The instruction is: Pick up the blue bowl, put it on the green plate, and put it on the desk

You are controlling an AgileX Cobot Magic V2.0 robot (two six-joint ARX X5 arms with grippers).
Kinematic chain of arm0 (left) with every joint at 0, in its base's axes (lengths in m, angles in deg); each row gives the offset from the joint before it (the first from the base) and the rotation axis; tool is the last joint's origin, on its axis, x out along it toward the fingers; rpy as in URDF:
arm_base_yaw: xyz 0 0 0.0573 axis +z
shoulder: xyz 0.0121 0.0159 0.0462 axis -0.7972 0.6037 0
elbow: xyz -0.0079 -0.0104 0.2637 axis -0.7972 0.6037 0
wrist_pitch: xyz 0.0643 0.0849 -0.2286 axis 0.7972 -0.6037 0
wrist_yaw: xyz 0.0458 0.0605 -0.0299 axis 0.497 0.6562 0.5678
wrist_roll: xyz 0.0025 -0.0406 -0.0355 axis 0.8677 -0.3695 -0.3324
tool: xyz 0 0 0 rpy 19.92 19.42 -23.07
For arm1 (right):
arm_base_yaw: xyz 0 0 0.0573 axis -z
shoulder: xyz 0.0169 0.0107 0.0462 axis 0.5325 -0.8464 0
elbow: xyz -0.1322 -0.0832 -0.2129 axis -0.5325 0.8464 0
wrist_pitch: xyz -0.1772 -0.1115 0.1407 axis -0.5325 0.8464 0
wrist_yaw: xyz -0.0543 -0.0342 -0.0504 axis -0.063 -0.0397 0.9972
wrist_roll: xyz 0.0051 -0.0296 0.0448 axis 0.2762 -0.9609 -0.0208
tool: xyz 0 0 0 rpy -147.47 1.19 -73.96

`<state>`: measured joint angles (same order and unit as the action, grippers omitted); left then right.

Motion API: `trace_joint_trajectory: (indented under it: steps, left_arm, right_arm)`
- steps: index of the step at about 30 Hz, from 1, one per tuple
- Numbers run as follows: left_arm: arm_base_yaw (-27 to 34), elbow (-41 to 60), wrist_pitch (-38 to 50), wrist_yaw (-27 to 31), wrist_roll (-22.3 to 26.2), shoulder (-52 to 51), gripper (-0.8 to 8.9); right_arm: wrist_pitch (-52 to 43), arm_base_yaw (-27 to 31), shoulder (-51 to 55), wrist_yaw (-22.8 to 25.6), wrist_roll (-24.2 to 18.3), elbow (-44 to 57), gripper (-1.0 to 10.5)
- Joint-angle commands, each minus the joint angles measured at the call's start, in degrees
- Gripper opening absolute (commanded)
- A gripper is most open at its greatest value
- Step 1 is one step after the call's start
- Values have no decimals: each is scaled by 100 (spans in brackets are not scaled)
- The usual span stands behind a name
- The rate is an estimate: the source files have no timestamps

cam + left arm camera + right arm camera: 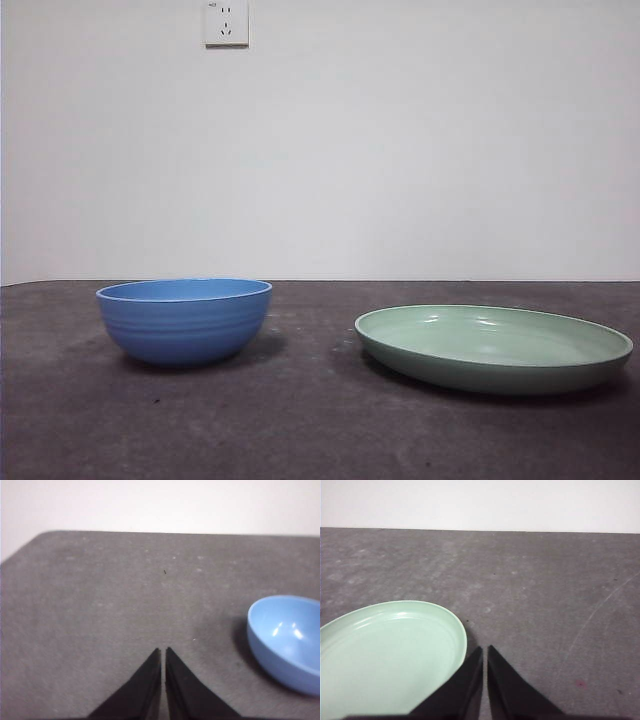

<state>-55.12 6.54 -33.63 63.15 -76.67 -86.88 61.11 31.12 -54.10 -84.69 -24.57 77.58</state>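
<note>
The blue bowl (185, 320) stands upright on the desk (300, 420) at the left of the front view, empty. The green plate (493, 347) lies flat on the desk to its right, a gap between them. Neither arm shows in the front view. In the left wrist view my left gripper (163, 651) is shut above bare desk, with the blue bowl (286, 642) off to one side and apart from it. In the right wrist view my right gripper (484, 649) is shut with nothing in it, close beside the rim of the green plate (385, 655).
A white wall rises behind the desk, with a wall socket (226, 22) high up. The desk's far edge and a rounded corner (40, 537) show in the left wrist view. Faint scratches mark the desk (590, 620) near the right gripper.
</note>
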Motion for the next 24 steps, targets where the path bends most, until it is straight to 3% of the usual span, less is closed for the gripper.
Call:
trace_joint_trajectory:
  steps: [1, 3, 7, 14, 24]
  left_arm:
    - [11, 118, -42, 4, -984, -13, 14]
    - [11, 118, -42, 4, -1246, -11, 14]
    - [11, 118, -44, 4, -1567, -11, 14]
    - [11, -9, -48, 2, -2092, -11, 14]
    - [11, -1014, -197, -214, -2131, 136, 14]
  right_arm:
    - [-46, 7, 15, -26, 334, 31, 8]
    - [39, 7, 15, -2, 411, 28, 8]
    - [-17, 7, 15, 4, 966, 26, 8]
    - [-20, 7, 15, -107, 1412, -9, 8]
    - [-52, 9, 11, -63, 1504, -911, 8]
